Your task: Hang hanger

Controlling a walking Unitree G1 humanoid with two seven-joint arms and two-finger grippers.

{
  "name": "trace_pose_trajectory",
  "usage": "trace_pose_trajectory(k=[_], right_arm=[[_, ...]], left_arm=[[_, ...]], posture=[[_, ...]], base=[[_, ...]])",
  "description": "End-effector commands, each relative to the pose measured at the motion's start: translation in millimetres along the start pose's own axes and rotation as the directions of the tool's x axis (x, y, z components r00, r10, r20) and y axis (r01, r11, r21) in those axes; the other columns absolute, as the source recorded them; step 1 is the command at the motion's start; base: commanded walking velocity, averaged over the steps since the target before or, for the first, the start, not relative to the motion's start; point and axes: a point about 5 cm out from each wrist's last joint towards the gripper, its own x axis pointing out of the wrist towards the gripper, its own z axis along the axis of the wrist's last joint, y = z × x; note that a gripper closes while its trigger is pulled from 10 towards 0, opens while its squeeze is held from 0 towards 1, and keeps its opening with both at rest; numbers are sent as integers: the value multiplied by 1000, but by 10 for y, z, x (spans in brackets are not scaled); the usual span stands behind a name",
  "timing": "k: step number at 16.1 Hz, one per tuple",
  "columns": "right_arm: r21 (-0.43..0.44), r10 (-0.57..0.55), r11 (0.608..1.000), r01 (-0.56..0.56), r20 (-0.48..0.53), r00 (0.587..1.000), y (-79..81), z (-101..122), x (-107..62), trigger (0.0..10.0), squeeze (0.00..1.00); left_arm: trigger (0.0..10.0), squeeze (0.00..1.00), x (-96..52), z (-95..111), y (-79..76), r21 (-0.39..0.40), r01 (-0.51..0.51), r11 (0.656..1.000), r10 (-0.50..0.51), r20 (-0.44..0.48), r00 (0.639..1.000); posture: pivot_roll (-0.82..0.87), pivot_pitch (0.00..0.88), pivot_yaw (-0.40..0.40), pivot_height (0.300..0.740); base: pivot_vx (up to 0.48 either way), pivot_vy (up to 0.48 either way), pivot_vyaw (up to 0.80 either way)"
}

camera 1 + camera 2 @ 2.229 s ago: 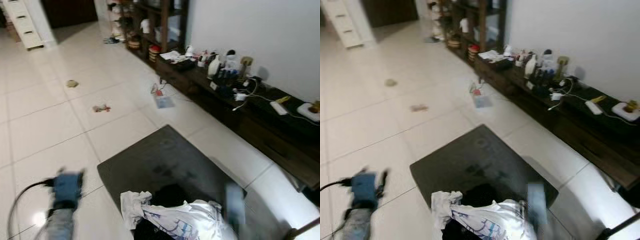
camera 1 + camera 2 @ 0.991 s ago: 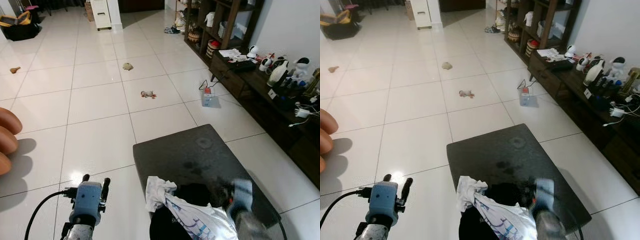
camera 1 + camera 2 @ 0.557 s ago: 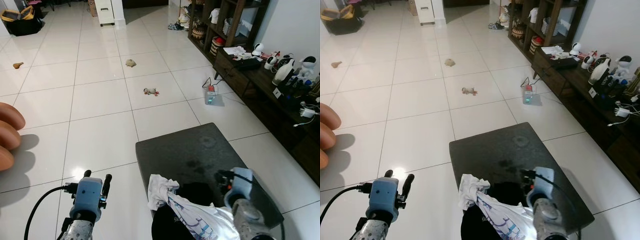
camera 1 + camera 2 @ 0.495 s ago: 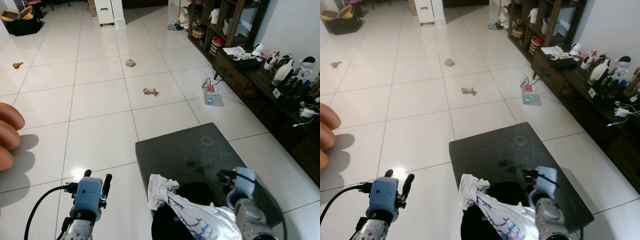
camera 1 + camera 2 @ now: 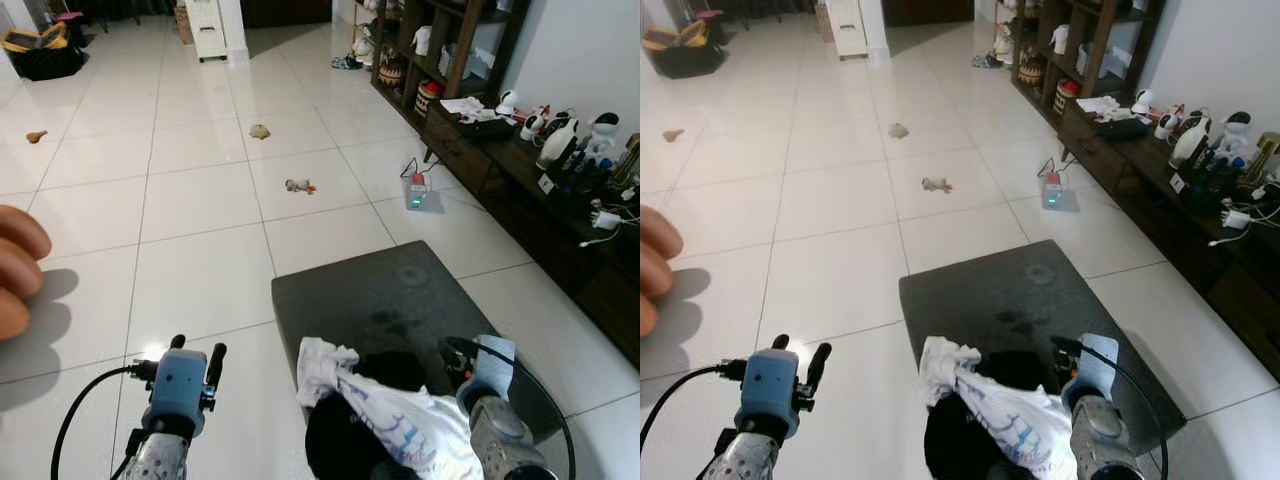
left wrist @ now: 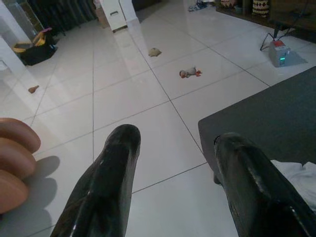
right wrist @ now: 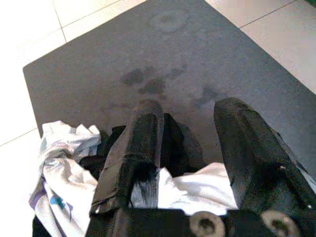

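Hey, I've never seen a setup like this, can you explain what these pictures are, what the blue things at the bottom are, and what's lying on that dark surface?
Two pictures come from a walking robot's head cameras, looking down; two come from cameras on its wrists. The blue parts are its arms' ends: the left gripper, open over the white tiled floor, and the right gripper, open just above a heap of white printed cloth and black cloth on a dark grey ottoman. Neither gripper holds anything. Large rounded orange-brown objects show at the edge.

Both arms reach forward, low. The left gripper (image 6: 173, 163) holds its fingers spread apart. The right gripper (image 7: 190, 128) gapes too.
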Motion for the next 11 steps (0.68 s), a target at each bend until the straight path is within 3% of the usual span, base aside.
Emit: trace_pose_trajectory(k=[1, 4, 7, 11], right_arm=[[3, -14, 1000, 15, -14, 1000, 4, -2, 9, 10000, 0], [22, -27, 999, 27, 2, 1000, -28, 40, 19, 10000, 0], [21, -53, 998, 52, 25, 998, -84, 68, 14, 10000, 0], [23, -65, 998, 64, 48, 997, -88, 119, 25, 10000, 0]], left_arm=[[10000, 0, 15, -66, 1, -6, 2, 1000, -2, -26, 1000], [10000, 0, 14, -284, -8, -17, 3, 1000, -4, -99, 995], [10000, 0, -197, -567, 24, -35, -24, 999, 16, -213, 977], [10000, 0, -189, -500, 47, -36, -29, 999, 23, -172, 985]], posture=[[40, 67, -7, 656], [54, 43, -13, 656], [63, 83, -19, 656], [49, 115, -18, 656]], base=[[0, 0, 0], [0, 0, 0], [0, 0, 0], [0, 0, 0]])
